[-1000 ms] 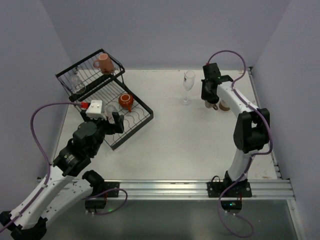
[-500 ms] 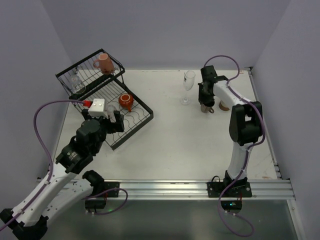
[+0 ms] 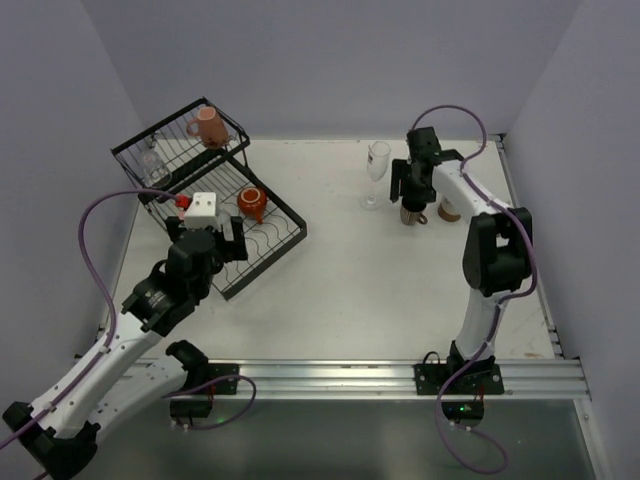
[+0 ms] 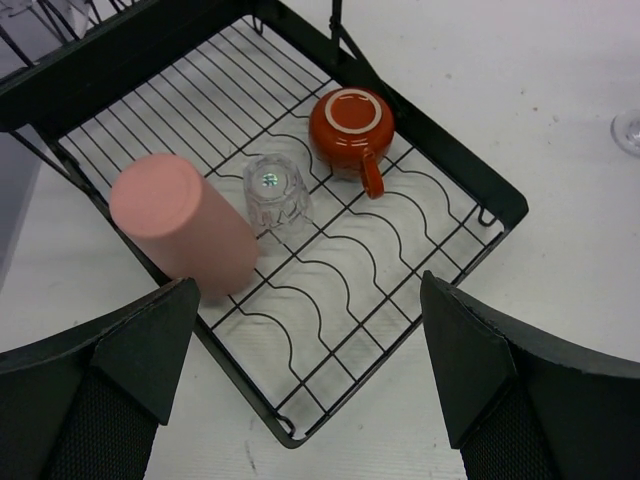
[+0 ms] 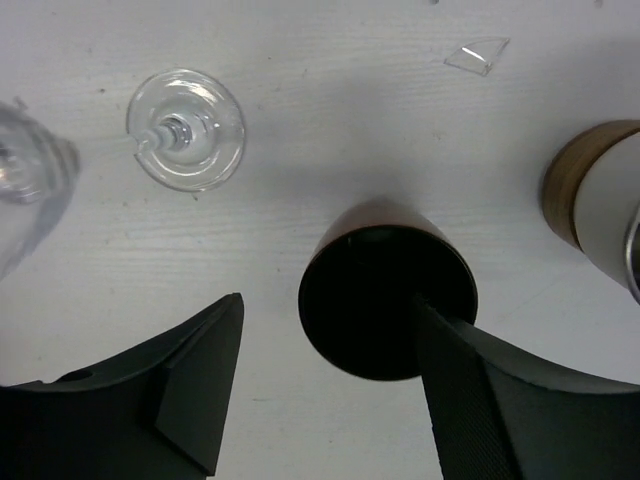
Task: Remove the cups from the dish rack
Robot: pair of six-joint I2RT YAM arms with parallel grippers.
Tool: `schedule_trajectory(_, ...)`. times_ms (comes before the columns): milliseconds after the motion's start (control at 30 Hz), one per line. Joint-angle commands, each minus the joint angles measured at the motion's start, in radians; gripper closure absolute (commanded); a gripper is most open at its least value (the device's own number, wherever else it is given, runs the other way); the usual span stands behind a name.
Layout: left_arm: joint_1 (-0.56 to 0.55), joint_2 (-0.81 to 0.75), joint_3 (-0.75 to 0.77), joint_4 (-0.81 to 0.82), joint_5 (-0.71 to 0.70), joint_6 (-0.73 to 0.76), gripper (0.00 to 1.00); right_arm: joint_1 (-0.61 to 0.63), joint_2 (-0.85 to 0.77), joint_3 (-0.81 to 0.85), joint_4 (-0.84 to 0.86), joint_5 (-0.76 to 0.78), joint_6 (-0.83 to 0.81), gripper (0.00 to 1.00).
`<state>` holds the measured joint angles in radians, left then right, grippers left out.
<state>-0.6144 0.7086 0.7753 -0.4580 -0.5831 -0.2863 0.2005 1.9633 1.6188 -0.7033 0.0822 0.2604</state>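
The right jaws stand apart astride the rim of the brown cup (image 5: 388,300). It sits on the desk (image 5: 300,60) near the stemmed glass (image 5: 187,142), likely to group the unloaded cups. The left jaws, spread wide, hover over the dish rack (image 4: 440,170). There the salmon tumbler (image 4: 185,228), a clear glass (image 4: 275,190) and the orange-red mug (image 4: 350,125) rest mouth-down, presumably to drain.

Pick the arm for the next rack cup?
Left. The left gripper hovers open over the salmon tumbler and orange-red mug in the dish rack; the right gripper is away at the brown cup.
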Motion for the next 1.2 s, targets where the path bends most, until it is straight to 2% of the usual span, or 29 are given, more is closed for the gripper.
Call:
schedule_trajectory(0, 0.008, 0.022, 0.071, -0.033, -0.113, -0.034, 0.0, -0.006, -0.179, -0.017, 0.065, -0.033, 0.019, 0.28)
schedule_trajectory(100, 0.016, 0.058, 0.078, -0.045, -0.172, -0.059, 0.0, -0.006, -0.295, -0.091, 0.125, -0.065, 0.055, 0.2)
schedule_trajectory(200, 0.093, 0.101, 0.073, -0.033, -0.13, -0.07, 0.0, -0.004, -0.445, -0.227, 0.226, -0.111, 0.101, 0.16)
schedule_trajectory(333, 0.255, 0.147, 0.082, -0.008, -0.032, -0.086, 0.0, 0.02, -0.68, -0.55, 0.444, -0.223, 0.189, 0.15)
schedule_trajectory(467, 0.307, 0.207, 0.099, 0.005, -0.038, -0.126, 0.0, 0.106, -0.834, -0.724, 0.585, -0.28, 0.243, 0.15)
schedule_trajectory(667, 0.321, 0.281, 0.067, 0.057, -0.043, -0.195, 0.0, 0.203, -0.961, -0.818, 0.649, -0.34, 0.272, 0.16)
schedule_trajectory(833, 0.323, 0.365, 0.05, 0.077, -0.128, -0.257, 0.0, 0.217, -1.017, -0.849, 0.68, -0.406, 0.296, 0.17)
schedule_trajectory(933, 0.334, 0.39, 0.032, 0.145, -0.173, -0.246, 0.02, 0.221, -1.04, -0.866, 0.697, -0.44, 0.307, 0.18)
schedule_trajectory(1167, 0.38, 0.489, 0.024, 0.196, -0.189, -0.246, 0.07, 0.228, -1.061, -0.869, 0.696, -0.479, 0.313, 0.19)
